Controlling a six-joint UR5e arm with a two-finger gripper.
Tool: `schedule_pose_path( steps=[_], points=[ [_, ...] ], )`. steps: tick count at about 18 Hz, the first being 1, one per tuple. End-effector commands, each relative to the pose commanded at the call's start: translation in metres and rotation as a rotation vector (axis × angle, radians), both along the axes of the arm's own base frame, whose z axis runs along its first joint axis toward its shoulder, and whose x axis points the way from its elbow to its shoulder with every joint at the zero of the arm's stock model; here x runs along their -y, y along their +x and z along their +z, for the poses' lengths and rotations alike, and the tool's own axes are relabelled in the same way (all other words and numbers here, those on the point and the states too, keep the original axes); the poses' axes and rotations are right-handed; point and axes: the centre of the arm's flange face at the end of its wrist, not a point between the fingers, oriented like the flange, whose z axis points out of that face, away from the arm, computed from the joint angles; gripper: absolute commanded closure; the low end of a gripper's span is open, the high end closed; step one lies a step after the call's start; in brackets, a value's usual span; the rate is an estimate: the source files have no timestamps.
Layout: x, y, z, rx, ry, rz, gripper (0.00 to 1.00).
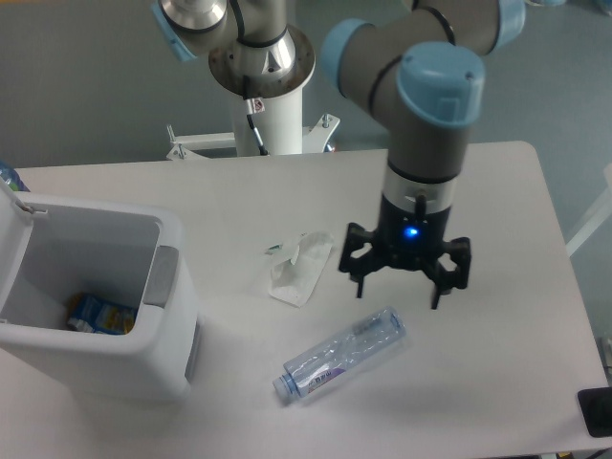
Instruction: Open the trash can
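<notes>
Nearest the front edge of the white worktop [497, 191], a clear plastic bottle [342, 355] lies on its side, its cap end pointing toward the front left. At the front left corner stands the trash can [124, 359], a large white bin with its lid [11, 196] swung up at the far left, so the inside shows; a blue and yellow packet [98, 314] lies at the bottom, and a grey tab [161, 276] sits on the right rim. Farther back, near the middle, lies a crumpled white wrapper [299, 268], perhaps a tissue pack. Right of it the gripper [406, 280] hangs above the worktop, jaws spread and holding nothing, a blue light glowing on its body.
</notes>
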Motion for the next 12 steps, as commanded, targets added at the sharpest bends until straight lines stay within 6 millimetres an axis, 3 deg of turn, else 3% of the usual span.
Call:
schedule_pose_path(
  steps=[4, 12],
  points=[
    [0.005, -0.002, -0.021, -0.008, -0.084, -0.002, 0.0],
    [0.007, -0.004, -0.028, -0.033, -0.143, -0.044, 0.0]
  ],
)
